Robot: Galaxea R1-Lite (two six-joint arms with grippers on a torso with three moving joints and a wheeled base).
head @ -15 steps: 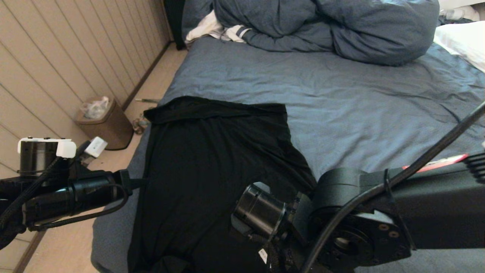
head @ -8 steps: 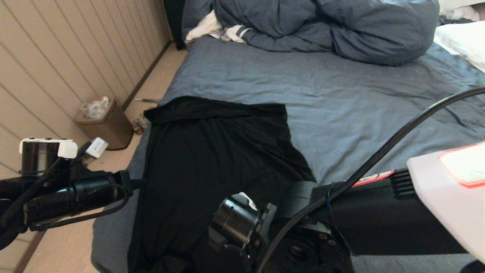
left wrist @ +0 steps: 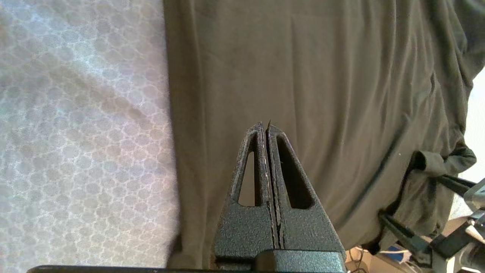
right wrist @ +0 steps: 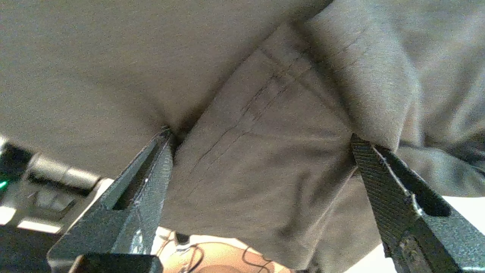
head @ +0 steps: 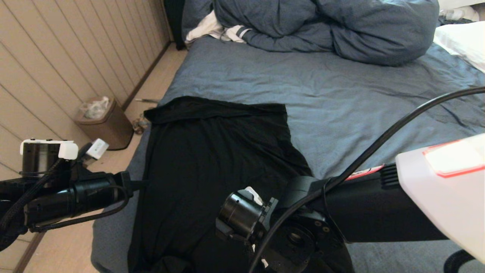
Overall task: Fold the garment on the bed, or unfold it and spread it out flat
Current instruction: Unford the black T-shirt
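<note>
The garment (head: pixel 212 159), a black T-shirt with its plain side up, lies on the near left part of the bed (head: pixel 341 98) and hangs over the near edge. My left gripper (left wrist: pixel 265 127) is shut and empty, hovering over the shirt (left wrist: pixel 322 76) close to its left side edge. My right gripper (right wrist: pixel 261 142) is open at the shirt's near end. A stitched sleeve or hem fold (right wrist: pixel 265 159) lies between its spread fingers (right wrist: pixel 159 167). In the head view the right wrist (head: pixel 242 216) hides those fingers.
A bunched blue-grey duvet (head: pixel 326 26) and a white striped cloth (head: pixel 223 32) lie at the far end of the bed, with a white pillow (head: pixel 462 41) at the far right. A brown bin (head: pixel 104 123) stands on the floor by the panelled wall on the left.
My right arm has swung left and lower over the shirt's near end, bringing its white forearm cover into view. The left arm and the shirt have hardly moved.
</note>
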